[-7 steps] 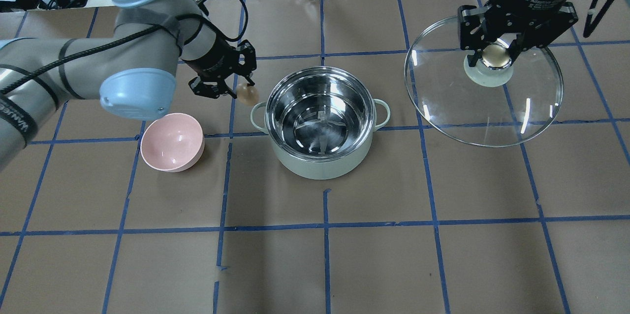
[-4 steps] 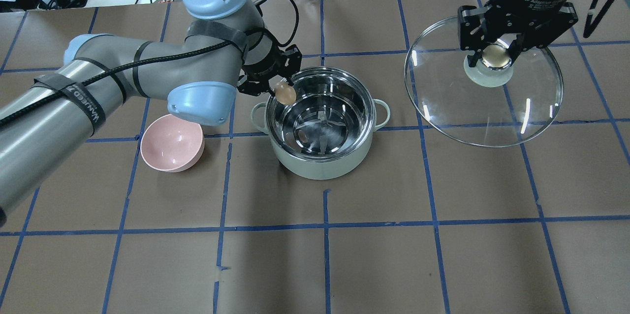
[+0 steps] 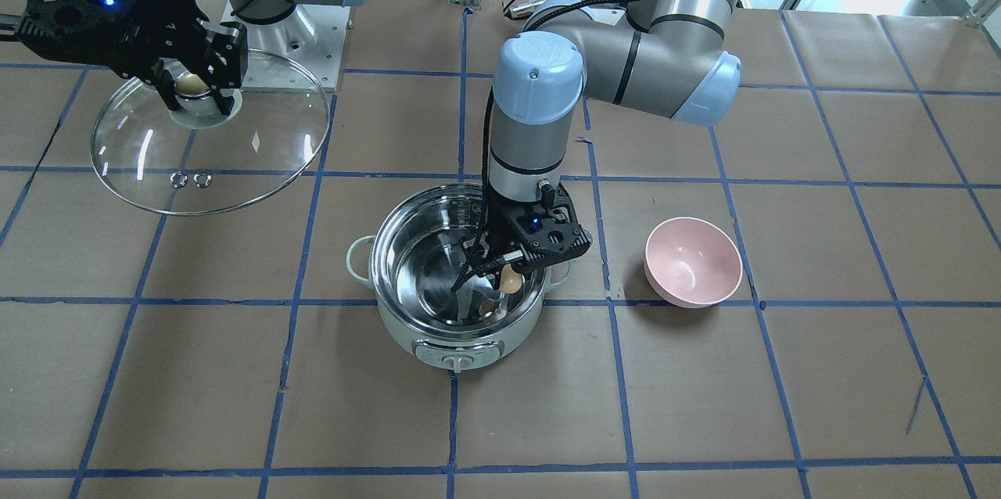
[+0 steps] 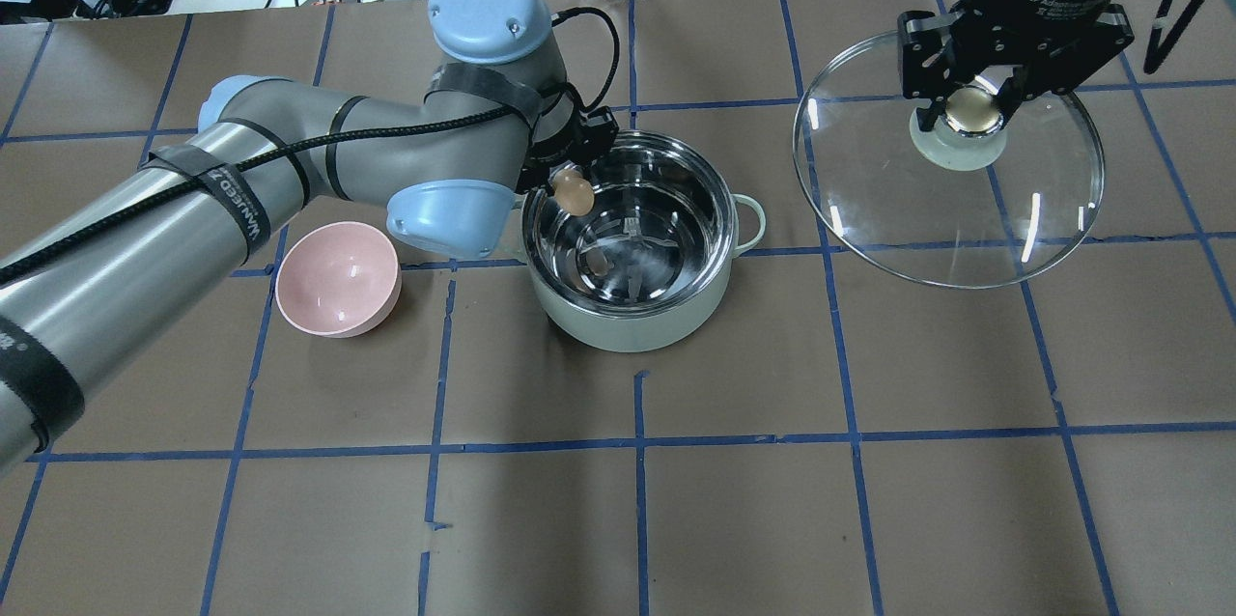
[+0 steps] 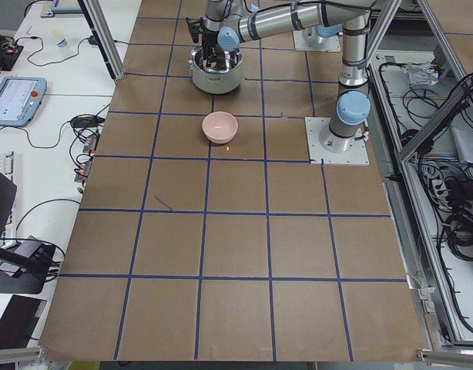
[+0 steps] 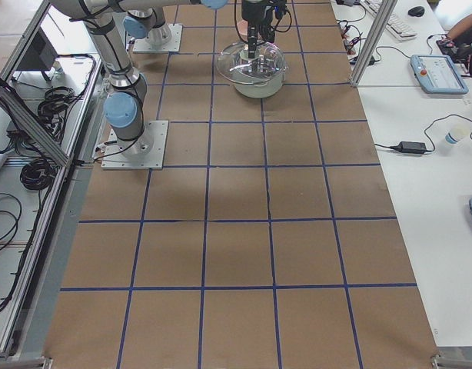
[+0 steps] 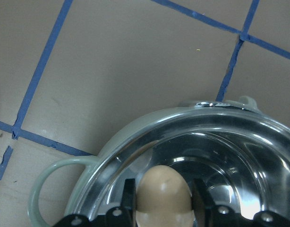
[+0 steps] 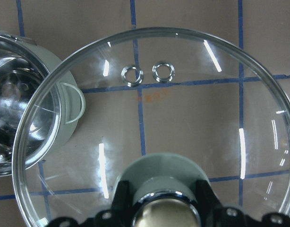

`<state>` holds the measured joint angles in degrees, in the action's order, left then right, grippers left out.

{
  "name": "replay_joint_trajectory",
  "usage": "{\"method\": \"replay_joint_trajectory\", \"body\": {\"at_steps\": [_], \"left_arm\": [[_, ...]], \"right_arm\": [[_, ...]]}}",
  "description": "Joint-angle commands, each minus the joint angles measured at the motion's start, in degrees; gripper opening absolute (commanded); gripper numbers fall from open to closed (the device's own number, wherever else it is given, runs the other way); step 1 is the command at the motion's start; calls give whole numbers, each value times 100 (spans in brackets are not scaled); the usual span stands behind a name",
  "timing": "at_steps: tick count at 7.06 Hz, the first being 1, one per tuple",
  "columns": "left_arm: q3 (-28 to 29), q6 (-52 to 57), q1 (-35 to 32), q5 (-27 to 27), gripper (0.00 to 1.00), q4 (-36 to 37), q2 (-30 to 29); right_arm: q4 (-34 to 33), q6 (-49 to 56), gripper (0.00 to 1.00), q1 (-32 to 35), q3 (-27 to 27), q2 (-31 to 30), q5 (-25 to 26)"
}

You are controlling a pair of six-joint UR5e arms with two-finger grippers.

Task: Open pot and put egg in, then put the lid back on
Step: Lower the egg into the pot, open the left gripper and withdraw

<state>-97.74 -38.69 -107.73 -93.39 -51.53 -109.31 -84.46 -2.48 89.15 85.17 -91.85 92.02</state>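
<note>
Above the pot (image 4: 628,326) — a smooth tan egg (image 4: 576,195), pinched between fingers (image 7: 130,198).

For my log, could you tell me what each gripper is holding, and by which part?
Left gripper: the egg, pinched at its sides. Right gripper: the lid, by its knob.
</note>
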Motion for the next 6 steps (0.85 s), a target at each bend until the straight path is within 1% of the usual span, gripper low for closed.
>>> {"method": "replay_joint_trajectory", "body": {"at_steps": [1, 4, 6], "left_arm": [[-25, 11, -64, -91, 14, 117, -81], [71, 98, -214, -74, 14, 617, -406], [80, 108, -222, -74, 15, 636, -433]], "right_arm": [[26, 2, 6, -3, 0, 0, 0], [18, -7, 6, -3, 0, 0, -9], [44, 46, 6, -21, 26, 9, 0]]}}
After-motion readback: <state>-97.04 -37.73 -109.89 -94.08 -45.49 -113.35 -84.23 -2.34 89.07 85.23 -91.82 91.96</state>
